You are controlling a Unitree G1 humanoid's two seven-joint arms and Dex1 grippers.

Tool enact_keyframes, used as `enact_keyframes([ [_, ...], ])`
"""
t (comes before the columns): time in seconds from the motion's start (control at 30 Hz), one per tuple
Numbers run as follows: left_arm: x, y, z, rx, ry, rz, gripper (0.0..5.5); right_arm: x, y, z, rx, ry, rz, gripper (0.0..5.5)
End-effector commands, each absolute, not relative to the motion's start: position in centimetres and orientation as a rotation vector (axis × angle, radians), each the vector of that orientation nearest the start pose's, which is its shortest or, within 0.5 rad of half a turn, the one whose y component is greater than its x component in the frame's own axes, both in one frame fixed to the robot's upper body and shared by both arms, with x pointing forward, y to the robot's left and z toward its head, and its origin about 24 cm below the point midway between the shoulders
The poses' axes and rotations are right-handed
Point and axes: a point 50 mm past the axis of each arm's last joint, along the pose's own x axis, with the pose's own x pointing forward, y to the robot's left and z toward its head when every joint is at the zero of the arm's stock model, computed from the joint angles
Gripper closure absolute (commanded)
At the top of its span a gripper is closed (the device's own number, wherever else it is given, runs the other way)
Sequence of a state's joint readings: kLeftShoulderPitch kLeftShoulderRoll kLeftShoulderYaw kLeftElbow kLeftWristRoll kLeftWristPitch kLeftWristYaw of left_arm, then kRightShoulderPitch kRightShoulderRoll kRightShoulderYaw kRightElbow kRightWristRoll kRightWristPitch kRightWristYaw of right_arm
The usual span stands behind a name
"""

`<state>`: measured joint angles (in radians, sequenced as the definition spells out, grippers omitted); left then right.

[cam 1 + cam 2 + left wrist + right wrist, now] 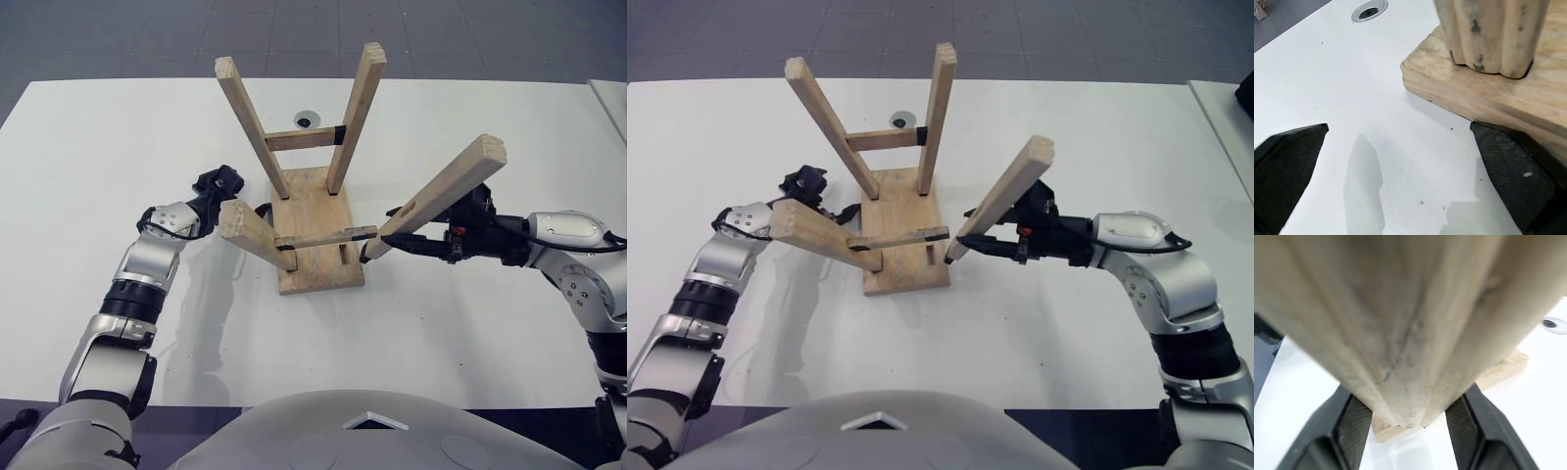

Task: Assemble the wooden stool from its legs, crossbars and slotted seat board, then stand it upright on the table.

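Note:
The seat board (pixel 315 257) lies flat mid-table. Two far legs (pixel 252 122) (pixel 356 113) rise from it, joined by a crossbar (pixel 299 138). A near-left leg (pixel 247 233) leans out from the board, and a second crossbar (pixel 323 238) runs from it toward the right. My left gripper (pixel 1400 132) is open beside the board's left edge, close to the far-left leg's foot, with nothing between its fingers (pixel 1288 161). My right gripper (pixel 1410 431) is shut on the fourth leg (pixel 441 191), which slants up to the right with its lower end at the board's near-right corner.
A round cable hole (pixel 307 119) sits in the white table (pixel 98 147) behind the stool. A second table's edge (pixel 612 98) shows at the far right. Open tabletop lies on both sides of the board and in front of it.

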<state>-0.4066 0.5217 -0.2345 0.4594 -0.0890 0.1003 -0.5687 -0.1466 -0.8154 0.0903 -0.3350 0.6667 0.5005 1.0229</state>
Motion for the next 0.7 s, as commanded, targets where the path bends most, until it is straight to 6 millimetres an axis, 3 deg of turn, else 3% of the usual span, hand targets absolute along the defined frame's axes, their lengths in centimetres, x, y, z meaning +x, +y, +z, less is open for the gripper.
enact_keyframes([
  [0.03,31.4,18.9,1.6,0.486,0.436,-0.658,0.1,22.9,-17.2,13.3,-0.152,0.237,1.344,3.46],
  [0.2,32.5,17.0,1.1,0.494,0.42,-0.684,0.1,23.1,-16.7,13.1,-0.165,0.235,1.372,3.46],
  [0.47,33.0,16.4,0.8,0.498,0.399,-0.665,0.1,24.3,-16.0,11.0,-0.199,0.298,1.396,3.46],
  [0.7,34.7,17.8,3.5,0.51,0.275,-0.525,0.1,25.0,-16.2,8.3,-0.307,0.326,1.246,3.46],
])
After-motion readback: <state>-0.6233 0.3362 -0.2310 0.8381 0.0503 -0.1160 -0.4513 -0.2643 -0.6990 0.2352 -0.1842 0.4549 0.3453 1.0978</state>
